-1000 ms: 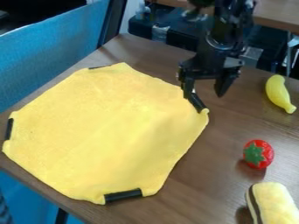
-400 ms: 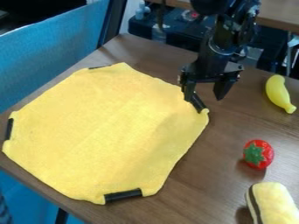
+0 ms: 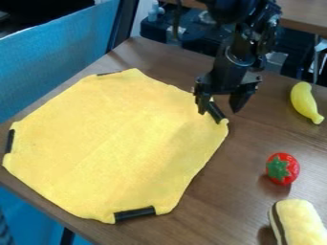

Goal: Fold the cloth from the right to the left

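Jaws parted and gripping nothing, a black two-finger gripper [image 3: 220,110] hangs over the right side of a yellow cloth [image 3: 115,143] on a brown wooden table [image 3: 246,148]. One finger of the pair points down at the cloth's right edge, just beside a black strip [image 3: 218,113] at the far right corner; the other hangs farther right, above bare wood. Whether the first finger touches the cloth cannot be told. Spread flat and unfolded, the cloth covers the left and middle of the tabletop, its corners cut short by black strips, one of them at the near edge [image 3: 134,213] and another at the left [image 3: 9,141]. The black robot arm [image 3: 239,55] enters from the top of the scene. To the right of the cloth, and apart from it, a yellow banana [image 3: 305,102] lies at the far right, a red strawberry [image 3: 283,168] with a green top sits nearer, and a pale yellow item with a dark stripe [image 3: 299,222] rests at the near right. Behind the table's left side stands a blue panel [image 3: 51,62].
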### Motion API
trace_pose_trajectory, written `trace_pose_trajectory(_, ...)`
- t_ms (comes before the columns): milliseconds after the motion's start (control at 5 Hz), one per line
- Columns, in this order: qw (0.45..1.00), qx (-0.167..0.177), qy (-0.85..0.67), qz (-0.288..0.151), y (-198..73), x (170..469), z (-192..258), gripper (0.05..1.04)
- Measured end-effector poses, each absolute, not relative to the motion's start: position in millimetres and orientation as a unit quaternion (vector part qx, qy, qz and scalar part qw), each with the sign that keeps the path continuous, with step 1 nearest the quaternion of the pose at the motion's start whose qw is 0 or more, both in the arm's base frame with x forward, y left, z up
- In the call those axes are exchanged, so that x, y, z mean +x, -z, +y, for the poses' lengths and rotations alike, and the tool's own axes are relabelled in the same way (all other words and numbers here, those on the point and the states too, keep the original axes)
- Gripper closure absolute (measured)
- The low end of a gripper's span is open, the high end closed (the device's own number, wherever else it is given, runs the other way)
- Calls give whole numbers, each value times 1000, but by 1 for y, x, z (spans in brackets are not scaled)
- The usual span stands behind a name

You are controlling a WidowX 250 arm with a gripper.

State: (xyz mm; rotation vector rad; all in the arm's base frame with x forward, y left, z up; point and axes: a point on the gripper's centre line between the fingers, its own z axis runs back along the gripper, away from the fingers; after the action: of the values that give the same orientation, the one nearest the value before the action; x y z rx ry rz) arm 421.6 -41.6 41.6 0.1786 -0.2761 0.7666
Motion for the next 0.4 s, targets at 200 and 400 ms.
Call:
trace_pose_trajectory(200, 913, 92, -375, -131, -36, 420, -41, 136)
trace_pose_trajectory(400, 911, 94, -380, -129, -29, 419, -39, 431)
